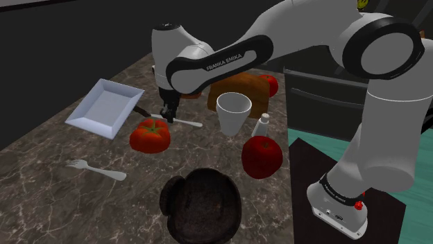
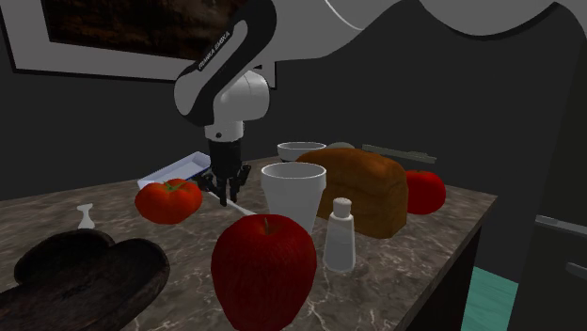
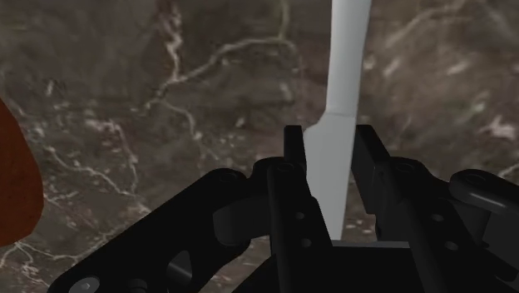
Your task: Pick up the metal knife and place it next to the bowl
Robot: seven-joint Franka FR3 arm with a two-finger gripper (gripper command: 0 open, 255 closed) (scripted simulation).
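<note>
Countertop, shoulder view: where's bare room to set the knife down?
There is bare marble between the fork and white tray, and between the tomato and dark dish. It is crowded around the cup, bottle, apple and bread. The knife lies under the gripper.

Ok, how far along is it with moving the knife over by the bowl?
Done: the gripper is at the knife. In hand: its fingers clasp the white blade, low over the marble counter, with no clear lift yet. Left: raising it, carrying it and setting it beside the white bowl beyond the cup.
</note>
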